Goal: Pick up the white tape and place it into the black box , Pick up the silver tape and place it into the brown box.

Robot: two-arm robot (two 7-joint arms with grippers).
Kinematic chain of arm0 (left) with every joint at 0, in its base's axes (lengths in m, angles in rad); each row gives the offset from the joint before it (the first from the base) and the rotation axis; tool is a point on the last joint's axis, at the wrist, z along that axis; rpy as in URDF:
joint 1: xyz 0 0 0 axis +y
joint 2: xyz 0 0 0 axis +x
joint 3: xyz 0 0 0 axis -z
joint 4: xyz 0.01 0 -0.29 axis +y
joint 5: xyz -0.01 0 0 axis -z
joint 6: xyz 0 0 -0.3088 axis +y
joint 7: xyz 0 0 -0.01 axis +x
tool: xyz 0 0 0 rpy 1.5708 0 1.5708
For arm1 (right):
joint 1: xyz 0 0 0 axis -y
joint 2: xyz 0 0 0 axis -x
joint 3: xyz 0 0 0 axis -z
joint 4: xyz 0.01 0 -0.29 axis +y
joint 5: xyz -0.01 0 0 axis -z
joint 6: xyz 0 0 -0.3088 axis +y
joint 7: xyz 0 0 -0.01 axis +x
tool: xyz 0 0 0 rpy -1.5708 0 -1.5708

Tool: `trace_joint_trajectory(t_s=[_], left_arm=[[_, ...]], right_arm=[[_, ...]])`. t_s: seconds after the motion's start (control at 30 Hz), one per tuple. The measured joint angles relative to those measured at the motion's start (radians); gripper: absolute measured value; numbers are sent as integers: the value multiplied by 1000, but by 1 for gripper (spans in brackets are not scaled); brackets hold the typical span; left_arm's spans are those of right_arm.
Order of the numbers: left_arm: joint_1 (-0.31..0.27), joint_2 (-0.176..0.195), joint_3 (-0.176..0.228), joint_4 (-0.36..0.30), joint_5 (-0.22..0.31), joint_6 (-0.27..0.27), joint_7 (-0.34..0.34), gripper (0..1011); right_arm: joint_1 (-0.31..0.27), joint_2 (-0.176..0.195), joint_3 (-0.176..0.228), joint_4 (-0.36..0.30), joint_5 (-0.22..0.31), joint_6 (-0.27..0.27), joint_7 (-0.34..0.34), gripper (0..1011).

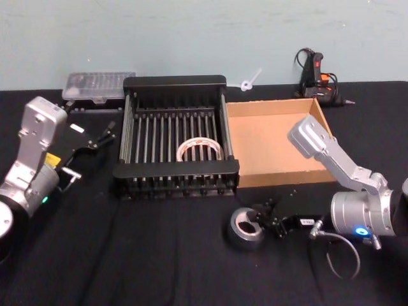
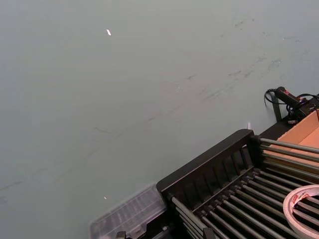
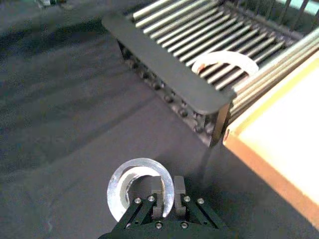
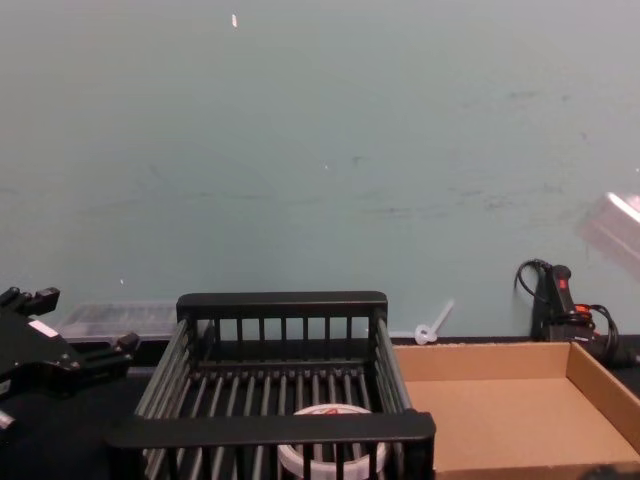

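Your left gripper [image 1: 102, 137] hangs spread and empty beside the black box [image 1: 175, 83], its arm angled in from the table's left edge, and the one white tape [image 1: 199, 150] lies flat on the slats inside that box. Next comes the single brown box [image 1: 271, 108], touching the crate's right side. Your right gripper [image 1: 273, 220] reaches leftward, low over the table, its fingers [image 3: 158, 195] pinching the wall of the one silver tape [image 1: 247, 227], in front of both boxes.
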Motion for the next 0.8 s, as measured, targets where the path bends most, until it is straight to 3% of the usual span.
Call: trace_joint_trajectory(t_s=[0.57, 0.8], left_arm=[[0, 0, 0, 0, 0, 0, 0, 1001], [0, 0, 0, 0, 0, 0, 0, 1001]], right_arm=[[49, -63, 34, 9, 3, -56, -61, 153], [96, -102, 38, 49, -23, -69, -80, 153]])
